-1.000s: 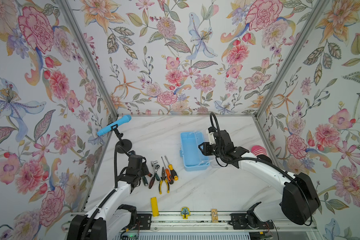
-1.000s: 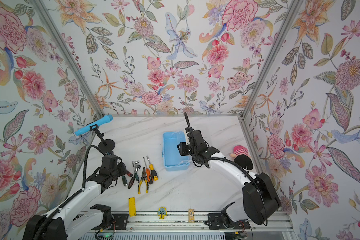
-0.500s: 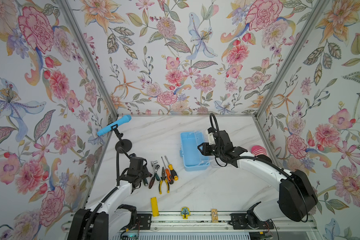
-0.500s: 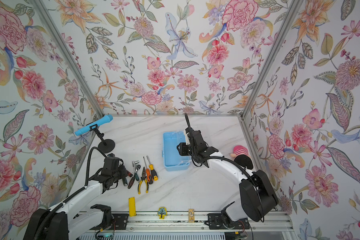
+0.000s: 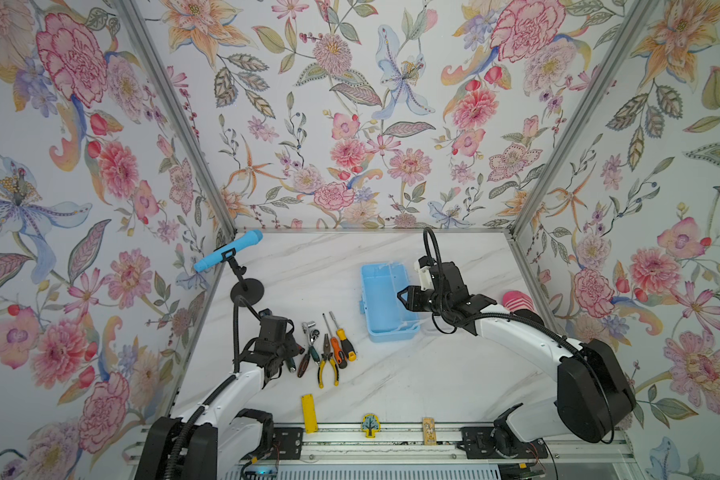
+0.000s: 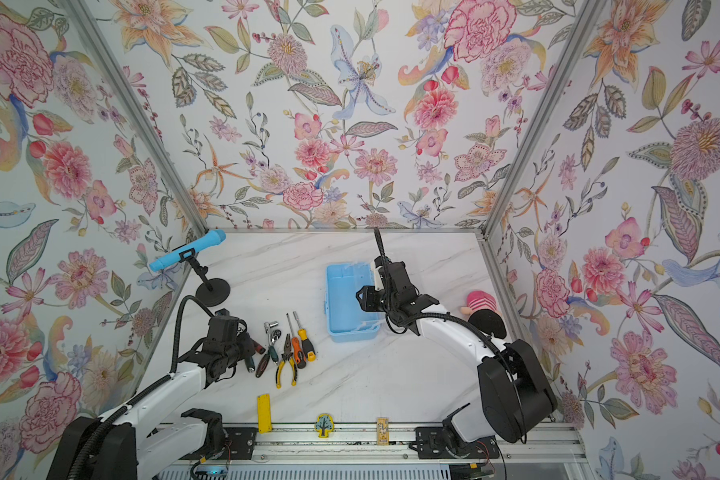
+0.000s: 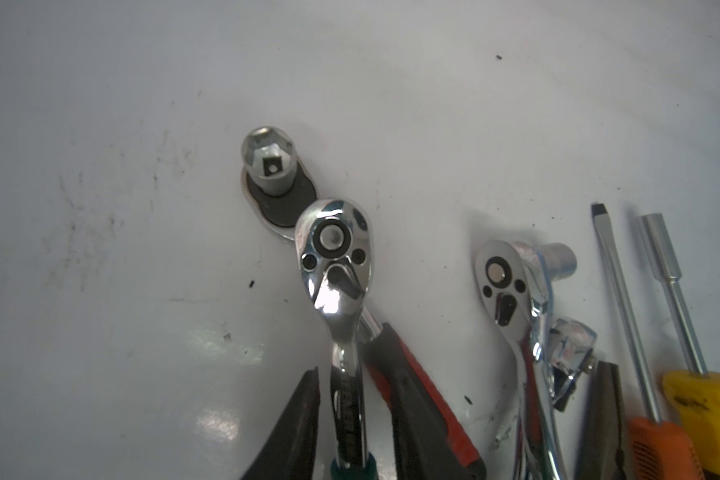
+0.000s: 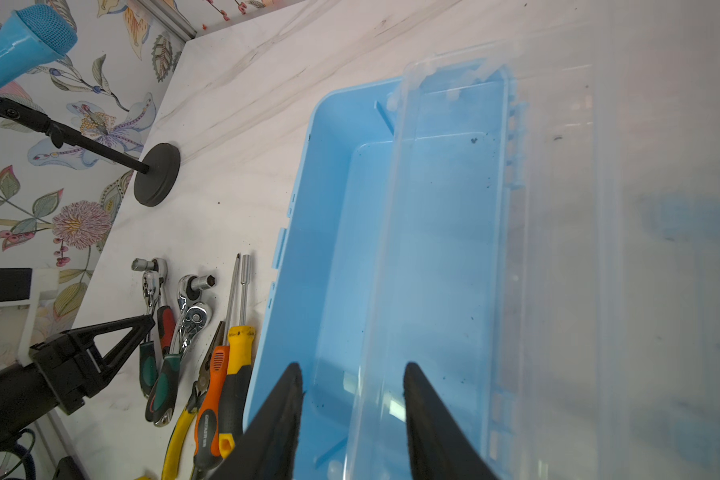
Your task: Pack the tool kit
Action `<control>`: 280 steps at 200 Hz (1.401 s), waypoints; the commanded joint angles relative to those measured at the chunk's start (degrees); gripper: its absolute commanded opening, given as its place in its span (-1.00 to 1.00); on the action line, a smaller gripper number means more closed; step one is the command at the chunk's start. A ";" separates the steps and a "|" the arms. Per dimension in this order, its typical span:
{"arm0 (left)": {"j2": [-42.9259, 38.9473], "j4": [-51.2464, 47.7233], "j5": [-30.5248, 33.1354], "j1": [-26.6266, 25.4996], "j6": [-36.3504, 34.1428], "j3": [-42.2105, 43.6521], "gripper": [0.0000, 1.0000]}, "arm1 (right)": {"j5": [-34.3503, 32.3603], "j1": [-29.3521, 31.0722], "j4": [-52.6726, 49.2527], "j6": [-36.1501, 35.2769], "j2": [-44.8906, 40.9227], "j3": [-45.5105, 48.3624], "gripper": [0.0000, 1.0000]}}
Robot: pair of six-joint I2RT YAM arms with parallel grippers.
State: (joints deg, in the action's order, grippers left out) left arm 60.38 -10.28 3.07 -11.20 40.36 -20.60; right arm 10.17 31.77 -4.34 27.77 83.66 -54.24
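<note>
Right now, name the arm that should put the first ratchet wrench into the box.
Left. The left gripper has its open jaws astride the green-handled ratchet wrench, lying among the tools. The right gripper is at the blue box, jaws either side of the clear lid edge, and looks occupied there.

robot lab booth: floral wallpaper walls [image 5: 350,124], marble tabletop [image 5: 412,374].

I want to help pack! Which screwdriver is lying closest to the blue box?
The yellow-handled screwdriver. It ends the row of tools on the side of the light-blue box; the orange-handled screwdriver lies one place further off, beside the pliers.
</note>
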 commanded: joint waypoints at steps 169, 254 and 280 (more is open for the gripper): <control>7.14 6.79 -0.69 1.49 -0.93 -0.38 -0.77 | 3.46 -2.68 4.11 2.25 1.93 3.07 -0.15; -3.12 -3.27 -2.62 -0.77 -1.42 -11.33 -1.00 | 3.89 -3.05 2.50 2.67 -1.33 2.61 -0.15; -1.95 1.76 -3.06 -8.71 4.15 -16.29 -1.00 | 3.68 -3.75 2.58 3.79 -4.05 2.83 -0.15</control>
State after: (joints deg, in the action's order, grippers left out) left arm 58.17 -12.64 1.80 -13.76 40.14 -31.73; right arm 13.58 28.86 -1.58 30.09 83.29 -51.92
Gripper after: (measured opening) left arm 0.152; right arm 0.423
